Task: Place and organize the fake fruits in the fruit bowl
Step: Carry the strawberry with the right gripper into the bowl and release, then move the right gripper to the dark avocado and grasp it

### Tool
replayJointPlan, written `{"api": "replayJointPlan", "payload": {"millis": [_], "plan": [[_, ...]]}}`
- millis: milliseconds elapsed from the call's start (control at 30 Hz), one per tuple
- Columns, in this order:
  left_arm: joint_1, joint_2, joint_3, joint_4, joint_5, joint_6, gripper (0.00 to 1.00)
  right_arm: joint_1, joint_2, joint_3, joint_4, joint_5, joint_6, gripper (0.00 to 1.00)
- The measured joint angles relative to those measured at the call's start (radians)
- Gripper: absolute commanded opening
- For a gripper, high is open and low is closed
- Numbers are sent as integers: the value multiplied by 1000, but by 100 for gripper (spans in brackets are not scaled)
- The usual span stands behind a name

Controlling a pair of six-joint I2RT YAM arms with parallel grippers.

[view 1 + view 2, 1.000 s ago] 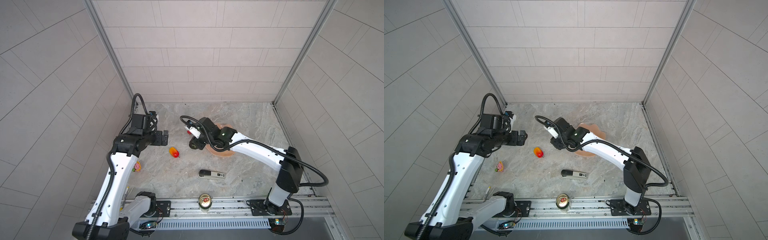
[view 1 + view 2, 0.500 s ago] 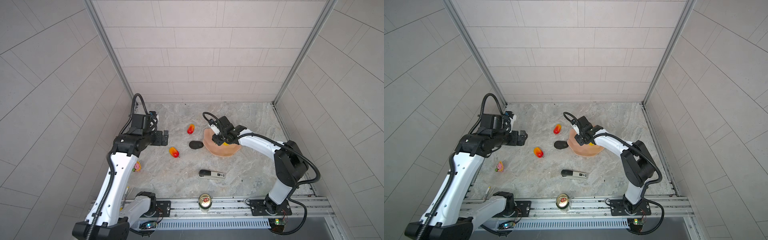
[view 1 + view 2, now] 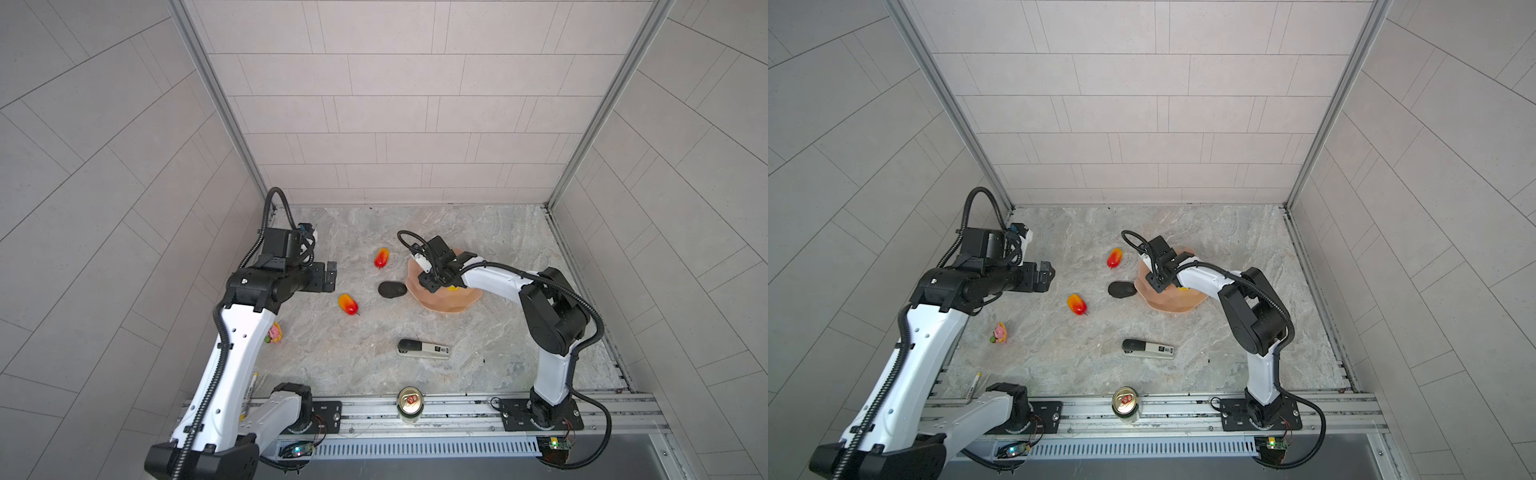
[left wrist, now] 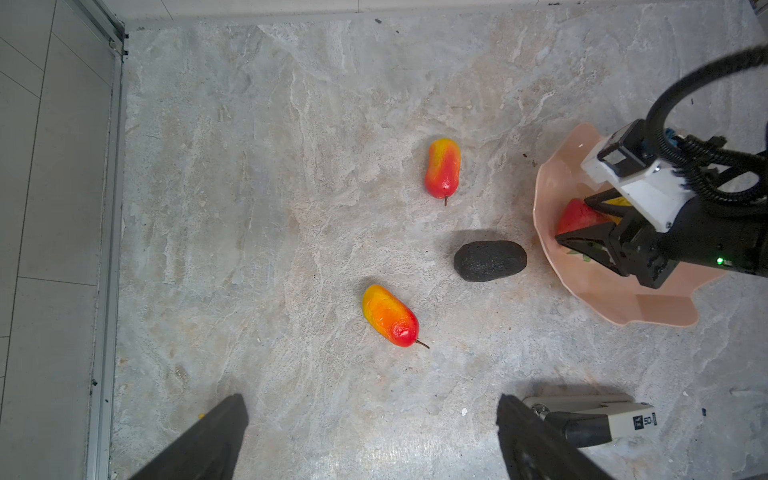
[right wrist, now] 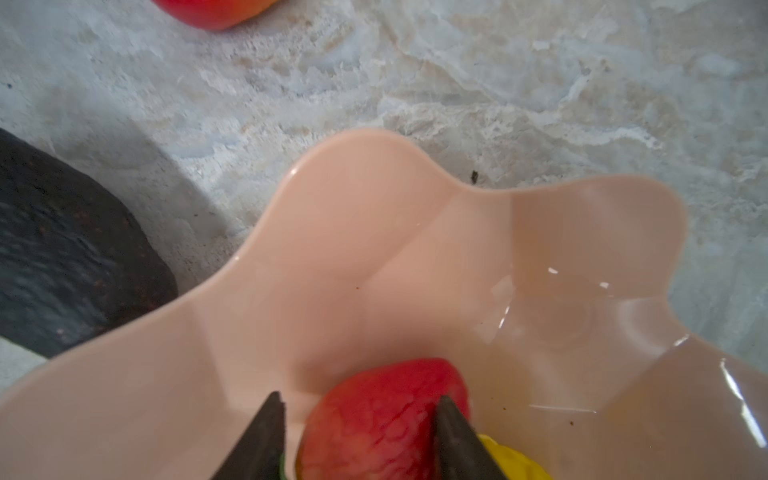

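The only writing that reads clearly stands on the stapler [image 4: 602, 424] in the left wrist view: a dark label [image 4: 644, 422] at the end of its pale grey top carries the white figures "50" beside a small white pictogram too fine to make out. In both top views the same stapler [image 3: 423, 348] [image 3: 1147, 348], lying on the table [image 3: 478, 365], shows that label only as a dark patch with white marks too small to read; the drink can [image 3: 410, 404] [image 3: 1126, 404] bears a red mark on its top, and whether that is lettering cannot be told.
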Motion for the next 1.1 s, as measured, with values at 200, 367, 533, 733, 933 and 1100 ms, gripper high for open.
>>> {"api": "replayJointPlan", "payload": {"millis": [200,367,533,733,933,1100], "plan": [[0,0,0,0,0,0,100,3,-35,6,-21,14,-15,80],[0,1,0,0,0,0,100,40,-105,39,-57,14,-34,86],[0,1,0,0,0,0,100,123,-137,111,-60,-48,-66,87],[0,1,0,0,1,0,100,197,-14,221,-69,-93,-90,88],[0,1,0,0,0,0,100,208,156,306,-126,-106,-113,84],[0,1,0,1,0,1,100,208,236,377,-179,-107,-129,78]]}}
